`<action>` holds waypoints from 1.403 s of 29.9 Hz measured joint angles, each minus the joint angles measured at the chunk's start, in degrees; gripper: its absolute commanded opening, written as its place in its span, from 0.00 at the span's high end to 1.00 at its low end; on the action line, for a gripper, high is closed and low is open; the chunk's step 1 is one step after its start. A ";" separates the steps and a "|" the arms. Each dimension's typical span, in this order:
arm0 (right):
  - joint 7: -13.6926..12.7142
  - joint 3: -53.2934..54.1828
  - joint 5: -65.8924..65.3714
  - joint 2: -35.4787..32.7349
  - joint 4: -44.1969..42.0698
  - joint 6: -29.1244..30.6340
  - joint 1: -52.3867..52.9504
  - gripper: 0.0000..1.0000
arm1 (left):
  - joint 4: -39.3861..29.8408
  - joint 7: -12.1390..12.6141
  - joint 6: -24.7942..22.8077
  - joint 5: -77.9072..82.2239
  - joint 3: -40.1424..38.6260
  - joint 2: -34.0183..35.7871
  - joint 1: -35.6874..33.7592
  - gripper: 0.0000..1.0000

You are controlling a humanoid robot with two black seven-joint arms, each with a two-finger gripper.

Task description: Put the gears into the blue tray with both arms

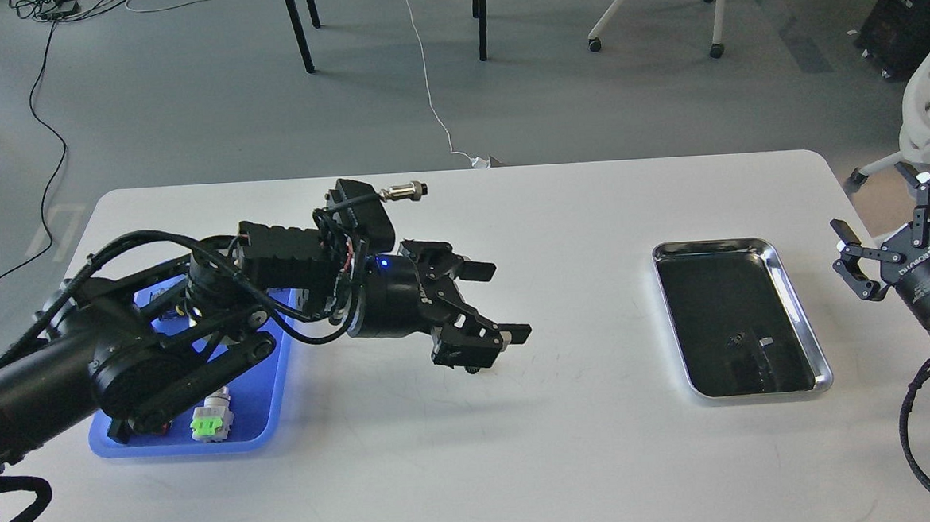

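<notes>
My left arm reaches across the table's middle, and its gripper (501,303) hangs open well above the white tabletop (570,446). Nothing shows between its fingers. One tiny black gear is partly visible on the table; the gripper's dark body covers the rest of it. No gear lies inside the steel tray (796,275). The blue tray (259,411) sits at the left, largely hidden under my left arm. My right gripper (886,209) is open and empty at the far right edge, beyond the steel tray.
A green-and-white push-button switch (207,422) shows in the blue tray's near end, with a red one mostly hidden beside it. Chair and table legs stand on the floor beyond the table's far edge.
</notes>
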 measured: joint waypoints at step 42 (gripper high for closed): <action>0.00 1.67 -0.02 -1.09 0.50 -0.01 -0.03 0.02 | 21.44 0.03 4.22 0.86 9.78 -7.67 1.49 0.33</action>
